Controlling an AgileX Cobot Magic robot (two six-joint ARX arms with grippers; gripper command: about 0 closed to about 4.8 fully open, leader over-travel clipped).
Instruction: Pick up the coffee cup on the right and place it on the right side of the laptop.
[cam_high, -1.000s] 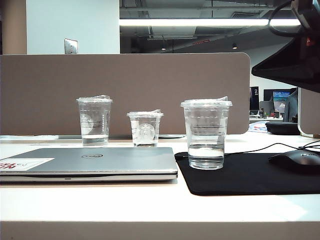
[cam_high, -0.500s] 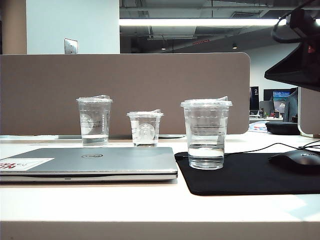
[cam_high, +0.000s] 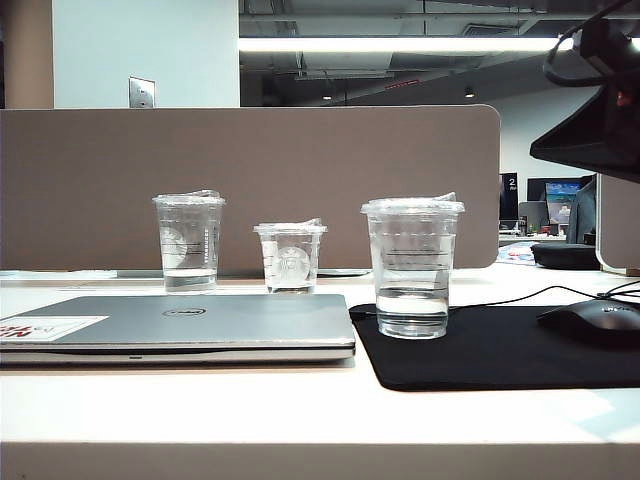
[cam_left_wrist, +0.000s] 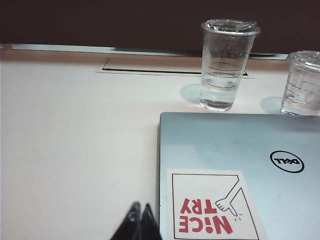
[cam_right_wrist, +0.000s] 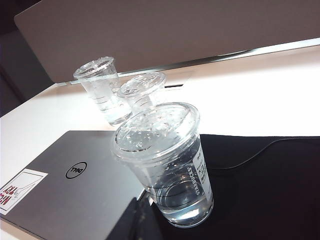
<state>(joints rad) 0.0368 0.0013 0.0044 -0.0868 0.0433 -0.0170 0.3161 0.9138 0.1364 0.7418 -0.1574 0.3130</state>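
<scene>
The coffee cup (cam_high: 412, 265), a clear lidded tumbler with ridge lines and some water, stands upright on the black mat (cam_high: 500, 350) just right of the closed silver laptop (cam_high: 200, 320). In the right wrist view the coffee cup (cam_right_wrist: 165, 160) fills the middle. My right gripper (cam_right_wrist: 137, 220) is shut and empty, above the laptop's (cam_right_wrist: 75, 185) edge and higher than the cup's lid. In the exterior view only the right arm's dark body (cam_high: 600, 110) shows, high at the right. My left gripper (cam_left_wrist: 140, 220) is shut and empty over the table, by the laptop's (cam_left_wrist: 240, 150) sticker corner.
A tall logo cup (cam_high: 188, 240) and a short logo cup (cam_high: 290, 258) stand behind the laptop, in front of a grey partition (cam_high: 250, 180). A black mouse (cam_high: 595, 322) with its cable lies on the mat's right end.
The right arm's dark body has drawn back toward the right edge of the exterior view. The cups and laptop have not moved.
</scene>
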